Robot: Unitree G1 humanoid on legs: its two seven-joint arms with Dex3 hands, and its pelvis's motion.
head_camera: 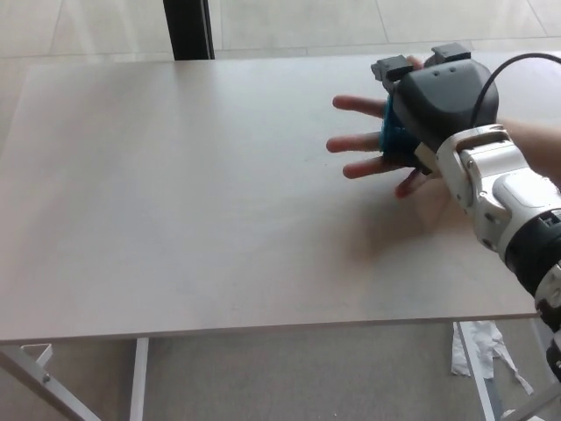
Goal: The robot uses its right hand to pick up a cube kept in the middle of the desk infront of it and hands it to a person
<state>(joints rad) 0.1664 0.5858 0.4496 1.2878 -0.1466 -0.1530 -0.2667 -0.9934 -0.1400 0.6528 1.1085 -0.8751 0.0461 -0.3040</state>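
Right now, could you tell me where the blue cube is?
In the head view, the blue cube sits at the desk's far right, in a person's open hand directly under the opened right robot hand.

A blue cube, mostly hidden, sits in a person's open palm under the opened right hand

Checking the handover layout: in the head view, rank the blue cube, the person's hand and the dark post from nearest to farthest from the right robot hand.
1. Blue cube, right under the opened right robot hand.
2. Person's hand, just beneath, fingers pointing left.
3. Dark post, far left beyond the desk.
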